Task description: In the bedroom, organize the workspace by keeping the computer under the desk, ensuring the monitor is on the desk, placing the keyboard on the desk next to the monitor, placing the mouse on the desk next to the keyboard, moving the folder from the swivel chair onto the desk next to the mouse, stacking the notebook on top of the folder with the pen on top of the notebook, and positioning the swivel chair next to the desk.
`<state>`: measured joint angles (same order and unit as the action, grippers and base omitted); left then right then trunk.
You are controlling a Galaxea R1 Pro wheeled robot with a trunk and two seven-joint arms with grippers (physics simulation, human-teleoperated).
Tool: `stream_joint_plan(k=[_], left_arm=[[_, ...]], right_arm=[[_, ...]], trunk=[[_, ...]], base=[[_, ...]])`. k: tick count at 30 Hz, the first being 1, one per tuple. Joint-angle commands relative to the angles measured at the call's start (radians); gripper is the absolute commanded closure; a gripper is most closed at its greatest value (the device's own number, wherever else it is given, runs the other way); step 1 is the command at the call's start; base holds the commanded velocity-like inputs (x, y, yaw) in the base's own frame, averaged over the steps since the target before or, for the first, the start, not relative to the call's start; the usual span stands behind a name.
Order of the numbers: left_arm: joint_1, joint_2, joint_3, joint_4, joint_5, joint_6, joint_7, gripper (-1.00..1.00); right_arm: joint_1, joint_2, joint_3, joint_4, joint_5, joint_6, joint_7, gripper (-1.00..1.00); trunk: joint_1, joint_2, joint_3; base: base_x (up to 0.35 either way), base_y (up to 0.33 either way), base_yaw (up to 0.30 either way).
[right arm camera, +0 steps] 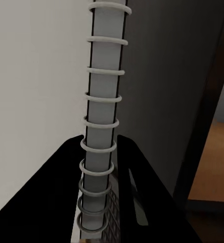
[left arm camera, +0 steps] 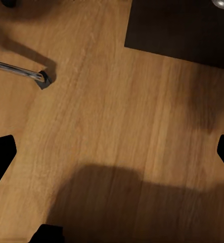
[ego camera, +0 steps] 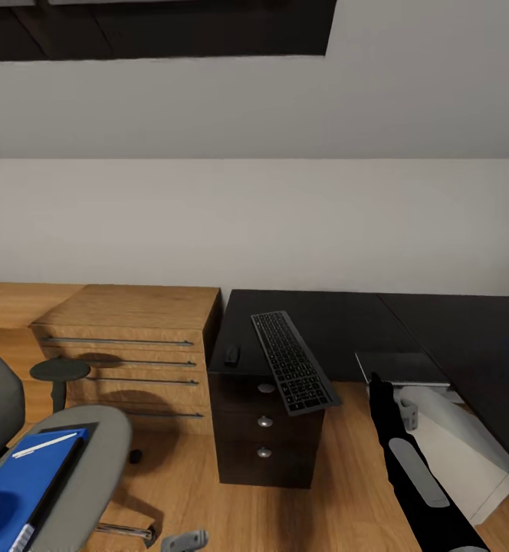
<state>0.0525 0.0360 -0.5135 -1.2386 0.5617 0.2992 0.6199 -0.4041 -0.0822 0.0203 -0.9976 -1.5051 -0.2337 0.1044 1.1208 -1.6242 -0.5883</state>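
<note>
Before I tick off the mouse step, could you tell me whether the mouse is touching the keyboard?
Apart: the head view shows bare black desk between the mouse and the keyboard.

The head camera looks forward and down over the tabletop (ego camera: 346, 322) toward the wall. The left wrist camera faces straight down at the floor (left arm camera: 117, 126) beside the tabletop's drawers. The right wrist camera sits very close to the notebook (right arm camera: 104, 101).
</note>
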Motion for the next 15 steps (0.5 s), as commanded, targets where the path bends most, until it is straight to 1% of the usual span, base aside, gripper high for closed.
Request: stream_joint_plan(k=[1,4,10,14,15], left_arm=[[0.0,0.001,-0.002,-0.005,0.006,0.002,0.007,-1.0],[0.0,0.0,-0.004,-0.018,0.006,0.002,0.009,-1.0],[0.0,-0.001,-0.005,-0.078,0.009,0.003,0.01,-1.0],[0.0,-0.003,-0.005,-0.09,0.012,0.005,0.01,-1.0],[0.0,-0.007,-0.005,-0.099,0.012,0.007,0.01,-1.0]], right_arm=[[-0.001,-0.001,0.002,0.001,-0.011,-0.004,0.007,1.0],[-0.001,-0.001,0.003,0.001,-0.011,-0.004,0.006,1.0],[-0.001,-0.001,0.003,0.0,-0.01,0.002,0.006,1.0],[-0.001,-0.002,0.003,-0.001,-0.007,0.005,0.006,1.0],[-0.001,-0.002,0.003,-0.001,-0.002,0.005,0.006,1.0]], trunk=[[0.0,0.0,-0.001],[0.0,0.0,-0.001],[0.0,0.0,-0.001],[0.015,-0.028,-0.013],[0.019,-0.035,-0.016]], base=[[-0.038,0.0,0.0],[-0.024,0.0,0.0],[-0.007,0.0,0.0],[-0.002,0.0,0.0],[0.0,0.0,0.0]])
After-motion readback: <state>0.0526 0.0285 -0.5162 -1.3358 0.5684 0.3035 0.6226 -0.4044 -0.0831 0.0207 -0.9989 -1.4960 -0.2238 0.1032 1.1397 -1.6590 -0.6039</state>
